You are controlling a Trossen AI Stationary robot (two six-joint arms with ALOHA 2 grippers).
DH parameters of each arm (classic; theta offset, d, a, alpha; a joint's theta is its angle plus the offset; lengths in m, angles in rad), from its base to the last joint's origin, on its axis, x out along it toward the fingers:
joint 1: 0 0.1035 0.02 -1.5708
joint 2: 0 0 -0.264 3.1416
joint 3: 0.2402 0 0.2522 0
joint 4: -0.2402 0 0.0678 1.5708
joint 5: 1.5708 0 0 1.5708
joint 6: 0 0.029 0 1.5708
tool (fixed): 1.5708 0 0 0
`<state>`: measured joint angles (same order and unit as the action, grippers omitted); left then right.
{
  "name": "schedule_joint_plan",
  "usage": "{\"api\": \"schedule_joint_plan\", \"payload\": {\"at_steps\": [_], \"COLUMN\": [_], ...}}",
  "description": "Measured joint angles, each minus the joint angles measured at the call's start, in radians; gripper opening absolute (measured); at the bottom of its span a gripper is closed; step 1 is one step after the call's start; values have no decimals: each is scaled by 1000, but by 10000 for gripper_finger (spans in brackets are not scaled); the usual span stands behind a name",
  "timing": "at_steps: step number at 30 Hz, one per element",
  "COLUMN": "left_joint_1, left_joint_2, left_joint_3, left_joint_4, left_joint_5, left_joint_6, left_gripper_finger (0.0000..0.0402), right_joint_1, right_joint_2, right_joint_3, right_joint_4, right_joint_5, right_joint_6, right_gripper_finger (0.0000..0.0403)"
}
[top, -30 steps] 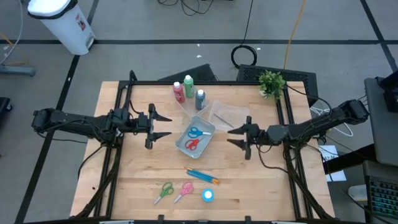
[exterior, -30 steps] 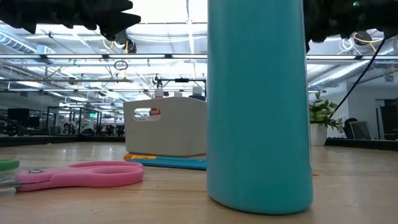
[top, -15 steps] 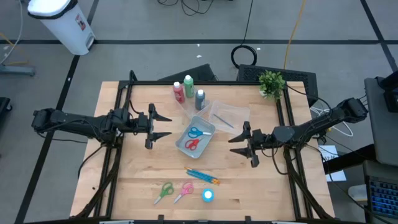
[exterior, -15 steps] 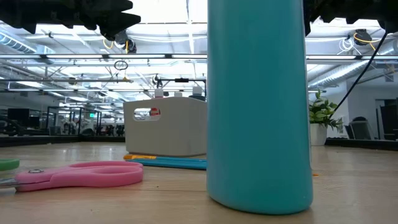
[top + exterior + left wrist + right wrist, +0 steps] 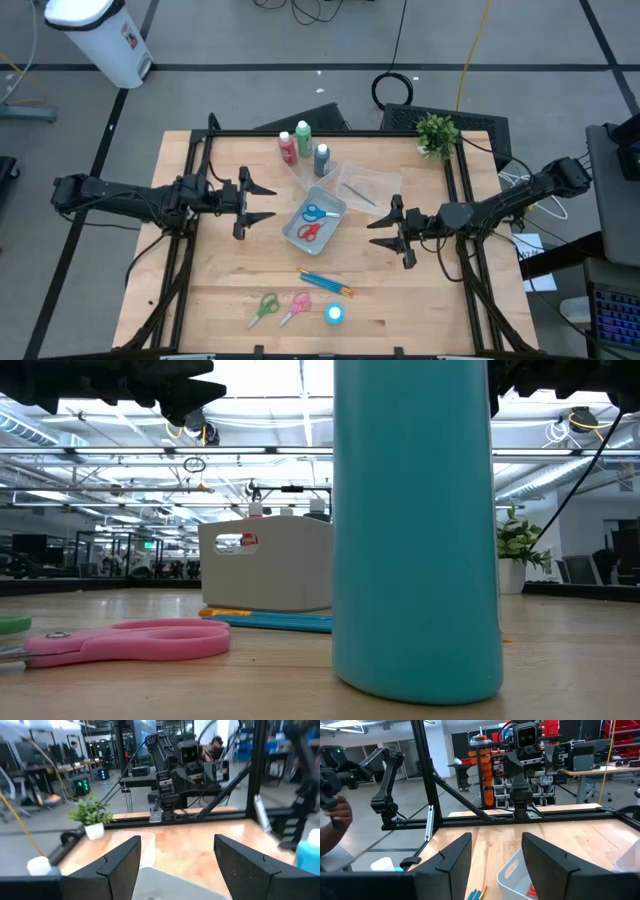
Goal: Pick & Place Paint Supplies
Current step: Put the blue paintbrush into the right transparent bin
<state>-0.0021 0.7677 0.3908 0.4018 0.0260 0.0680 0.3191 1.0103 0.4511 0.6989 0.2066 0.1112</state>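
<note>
Two dark robot arms hang over a pale wooden table (image 5: pixel 400 290), both empty-handed, midway through sorting paint supplies. The left gripper (image 5: pixel 262 202) hovers just beside the near-left edge of the white plastic tub (image 5: pixel 292 233), its fingers spread apart with nothing between them. The right gripper (image 5: pixel 382 232) hangs over bare wood on the tub's other side, its fingers likewise parted and empty.

Blue-handled scissors (image 5: pixel 318 212) and red-handled scissors (image 5: pixel 308 232) already lie in the tub, apparently the collecting point. Still outside it, near the front edge, are the thin blue orange-tipped brushes (image 5: pixel 326 284), the green-handled scissors (image 5: pixel 264 307), the pink-handled scissors (image 5: pixel 297 307) and a light blue white-capped bottle (image 5: pixel 334 314), standing upright. Red (image 5: pixel 288 148), green (image 5: pixel 303 139) and grey (image 5: pixel 322 160) white-capped bottles stand clustered at the back, next to a clear plastic tub (image 5: pixel 362 184), with a small green potted plant (image 5: pixel 437 134) at the far right corner. Judging by its position, the right arm seems better placed for the front items.

No brand or label text is legible anywhere.
</note>
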Motion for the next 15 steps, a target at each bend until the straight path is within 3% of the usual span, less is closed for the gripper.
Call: {"api": "schedule_joint_plan", "payload": {"at_steps": [7, 13, 15], "left_joint_1": [-3, -87, -141], "left_joint_2": [0, 114, 185], "left_joint_3": [0, 0, 1], "left_joint_4": [3, -25, 39], "left_joint_5": [70, 150, 175], "left_joint_6": [-283, -335, -324], "left_gripper_finger": [258, 257, 257], "right_joint_1": [0, -3, -3], "right_joint_2": [0, 0, 0], "right_joint_3": [0, 0, 0], "right_joint_4": [-1, -7, -7], "right_joint_5": [0, 1, 1], "right_joint_6": [0, 0, 0], "right_gripper_finger": [164, 163, 163]}}
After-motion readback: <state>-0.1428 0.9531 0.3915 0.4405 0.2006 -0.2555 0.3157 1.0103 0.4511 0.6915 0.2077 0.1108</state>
